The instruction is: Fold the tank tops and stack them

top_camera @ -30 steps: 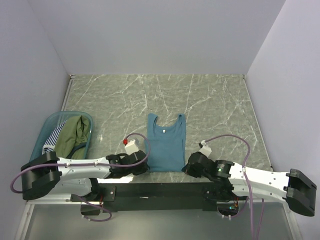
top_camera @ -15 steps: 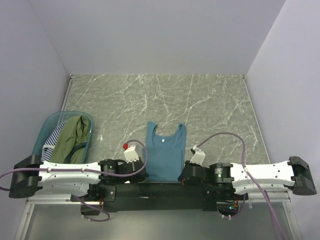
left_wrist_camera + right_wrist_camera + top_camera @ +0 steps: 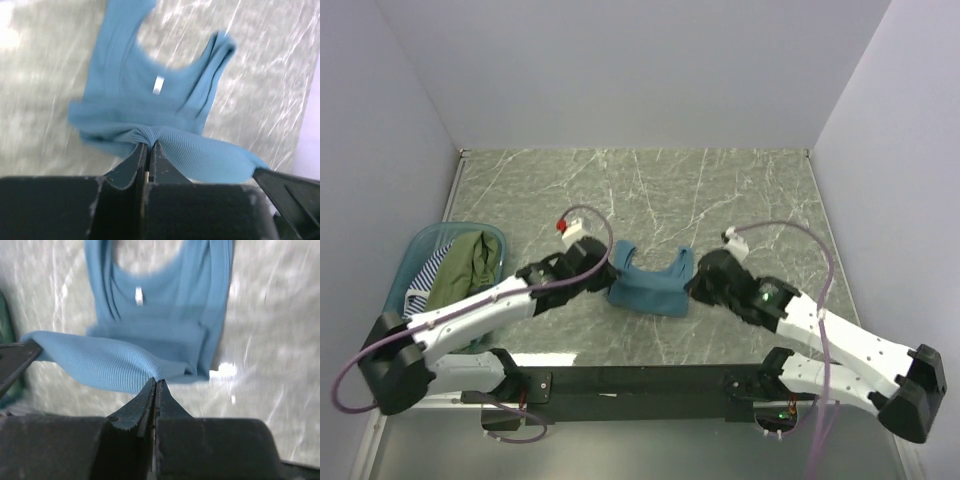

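Observation:
The teal-blue tank top (image 3: pixel 650 284) lies mid-table, its bottom hem lifted and carried up over its body toward the straps. My left gripper (image 3: pixel 608 266) is shut on the hem's left corner (image 3: pixel 150 136). My right gripper (image 3: pixel 692 282) is shut on the right corner (image 3: pixel 159 374). Both wrist views show the ribbed hem stretched between the jaws below the neckline and white label (image 3: pixel 157 85). The olive-green top (image 3: pixel 462 270) and the navy-and-white striped top (image 3: pixel 428 272) lie bunched in the tub at the left.
A translucent teal plastic tub (image 3: pixel 420 243) holding the other tops sits at the table's left edge, beside my left arm (image 3: pixel 470 305). White walls close in the marble table (image 3: pixel 720 200) at the back and sides. A black base rail (image 3: pixel 650 382) runs along the near edge.
Both grippers have moved away from the near edge toward the back, pulling the teal top's bottom hem up over its body. The top now looks about half as long.

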Robot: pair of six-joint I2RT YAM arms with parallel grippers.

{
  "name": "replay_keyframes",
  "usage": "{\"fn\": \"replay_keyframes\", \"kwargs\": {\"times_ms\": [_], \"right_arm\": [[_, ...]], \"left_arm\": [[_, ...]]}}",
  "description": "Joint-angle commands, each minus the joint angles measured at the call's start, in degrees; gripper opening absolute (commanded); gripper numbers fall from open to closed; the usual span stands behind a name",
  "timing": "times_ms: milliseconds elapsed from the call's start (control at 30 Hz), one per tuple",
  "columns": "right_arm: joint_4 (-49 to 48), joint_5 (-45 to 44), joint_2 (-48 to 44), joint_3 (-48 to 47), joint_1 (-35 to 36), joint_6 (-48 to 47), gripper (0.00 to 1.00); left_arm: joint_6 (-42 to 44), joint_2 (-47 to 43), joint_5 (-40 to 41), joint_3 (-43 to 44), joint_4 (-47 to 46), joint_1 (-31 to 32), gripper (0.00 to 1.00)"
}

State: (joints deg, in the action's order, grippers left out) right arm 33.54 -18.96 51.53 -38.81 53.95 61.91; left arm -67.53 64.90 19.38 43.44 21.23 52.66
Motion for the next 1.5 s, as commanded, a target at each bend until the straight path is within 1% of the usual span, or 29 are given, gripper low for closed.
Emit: {"fn": "replay_keyframes", "kwargs": {"times_ms": [0,33,67,100,133,167,200,233,267,300,333,367,433,467,500,533,633,667,800,867,933,1000,1033,1167,1300,1333,1400,1433,1467], "right_arm": [[-5.2,6.8,5.0,-7.1,-10.9,-13.6,0.00],[-6.3,8.5,6.6,-8.2,-13.9,-17.0,0.00],[-6.9,10.2,10.0,-10.6,-16.7,-18.4,0.00],[-7.8,13.3,11.9,-11.6,-21.4,-19.7,0.00],[-9.4,14.7,14.1,-12.8,-23.7,-22.1,0.00],[-9.9,16.6,19.1,-15.3,-25.8,-23.1,0.00],[-10.5,18.8,21.7,-16.7,-29.2,-23.9,0.00],[-11.1,18.8,24.5,-18.1,-30.4,-25.2,0.11],[-11.5,20.1,29.5,-20.7,-31.6,-25.8,0.24],[-11.7,21.1,31.8,-22.0,-32.9,-26.3,0.41],[-11.3,20.9,33.4,-23.3,-33.4,-27.3,0.47],[-10.9,20.5,35.6,-25.2,-33.6,-27.7,0.53],[-9.9,18.2,36.0,-25.7,-34.3,-28.4,0.62],[-9.6,17.1,35.0,-25.0,-34.5,-28.4,0.63],[-9.5,16.5,34.3,-24.3,-34.7,-28.4,0.63],[-9.6,15.7,33.3,-23.3,-34.7,-28.2,0.63],[-11.6,16.0,30.0,-17.9,-34.6,-27.4,0.63],[-12.1,16.4,29.0,-15.2,-34.6,-27.2,0.63],[-16.3,18.7,28.1,-9.2,-33.9,-26.3,0.63],[-18.3,18.8,29.2,-7.4,-33.6,-26.5,0.64],[-21.0,22.1,30.1,-6.7,-33.6,-26.8,0.64],[-21.8,22.1,31.5,-6.7,-33.5,-26.8,0.65],[-22.2,22.2,32.1,-6.9,-33.5,-26.8,0.65],[-23.0,22.7,36.0,-8.9,-33.2,-27.5,0.65],[-23.0,22.7,39.4,-10.9,-32.4,-27.8,0.63],[-23.1,22.7,39.9,-11.4,-32.2,-27.9,0.63],[-22.7,22.4,41.3,-12.1,-32.1,-27.9,0.61],[-22.6,22.2,41.9,-12.6,-32.1,-27.9,0.59],[-22.6,21.7,42.1,-12.9,-32.0,-27.9,0.59]], "left_arm": [[8.2,5.9,-7.1,6.9,-7.8,-6.9,0.00],[9.0,8.1,-8.1,8.4,-8.5,-8.4,0.01],[10.6,13.1,-9.9,10.1,-9.1,-11.7,0.01],[11.4,15.8,-12.6,14.0,-9.5,-13.2,0.01],[12.2,18.6,-13.9,16.2,-10.1,-14.5,0.00],[13.5,24.2,-14.9,20.3,-10.4,-17.1,0.02],[14.3,27.2,-17.8,22.3,-11.5,-18.4,0.04],[14.6,30.2,-18.9,24.3,-12.4,-19.4,0.08],[15.5,35.8,-20.4,28.2,-13.0,-21.4,0.22],[15.8,38.3,-22.9,29.9,-13.4,-22.2,0.30],[16.1,40.2,-23.6,31.4,-13.8,-22.8,0.36],[17.0,42.5,-24.1,33.1,-13.9,-23.7,0.48],[17.9,42.8,-23.6,33.7,-13.9,-24.0,0.55],[19.0,41.7,-22.9,33.3,-13.7,-24.1,0.58],[19.3,40.8,-22.0,32.7,-13.2,-24.1,0.59],[19.3,39.7,-20.3,31.7,-12.8,-24.1,0.59],[17.4,34.3,-19.6,25.2,-13.3,-24.1,0.55],[16.4,32.1,-19.6,21.3,-13.4,-24.0,0.52],[15.3,28.7,-19.6,13.5,-17.3,-21.8,0.53],[15.0,27.4,-20.1,9.3,-19.4,-19.8,0.56],[14.4,26.9,-19.9,7.4,-20.8,-18.6,0.57],[14.0,26.6,-19.9,5.0,-20.8,-17.2,0.58],[13.9,26.6,-19.6,4.3,-22.6,-16.8,0.58],[12.8,28.1,-19.6,1.6,-23.8,-16.0,0.54],[11.7,29.2,-19.6,0.7,-23.6,-15.6,0.46],[11.0,29.4,-19.6,0.8,-23.4,-15.4,0.38],[10.4,29.8,-19.6,0.2,-23.7,-15.2,0.32],[9.4,29.8,-19.6,-0.5,-23.8,-15.1,0.25],[9.2,29.7,-19.6,-0.8,-24.1,-15.0,0.21]]}}
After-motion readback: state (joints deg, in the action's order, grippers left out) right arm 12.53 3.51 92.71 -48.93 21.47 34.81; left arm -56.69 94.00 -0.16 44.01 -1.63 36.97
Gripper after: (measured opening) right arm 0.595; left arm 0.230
